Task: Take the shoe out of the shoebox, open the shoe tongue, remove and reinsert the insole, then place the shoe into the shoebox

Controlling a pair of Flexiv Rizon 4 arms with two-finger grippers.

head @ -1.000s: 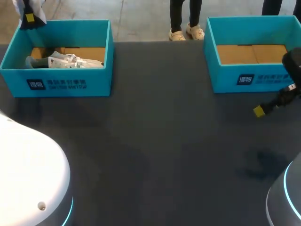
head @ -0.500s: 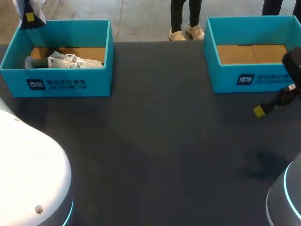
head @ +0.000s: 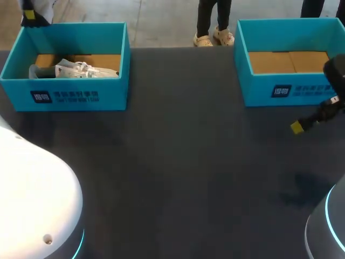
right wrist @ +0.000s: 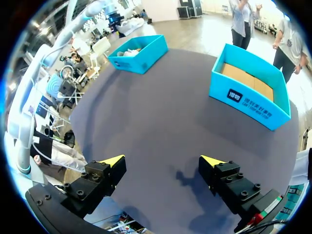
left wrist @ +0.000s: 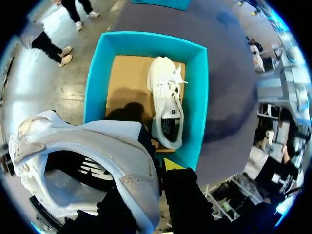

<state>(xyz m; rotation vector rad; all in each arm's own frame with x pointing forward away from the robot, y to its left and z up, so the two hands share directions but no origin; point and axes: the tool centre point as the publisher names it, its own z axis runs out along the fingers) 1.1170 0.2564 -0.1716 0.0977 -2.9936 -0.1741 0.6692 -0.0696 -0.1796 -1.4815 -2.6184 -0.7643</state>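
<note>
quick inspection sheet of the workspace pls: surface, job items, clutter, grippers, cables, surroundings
surface: dark table, a box at each far corner
job's things: held shoe up above left shoebox; second shoe lying inside it; right shoebox shows only its cardboard floor
clutter: nothing seen
grippers: left gripper shut on held shoe; right gripper open above the table
cables: coloured wires on right gripper's body
surroundings: people standing beyond the table's far edge

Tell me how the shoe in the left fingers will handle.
The shoe, pinched by its collar between the left fingers, probably hangs and may swing. Its padded upper looks soft, likely flexing. Held by one edge, it seems light.
</note>
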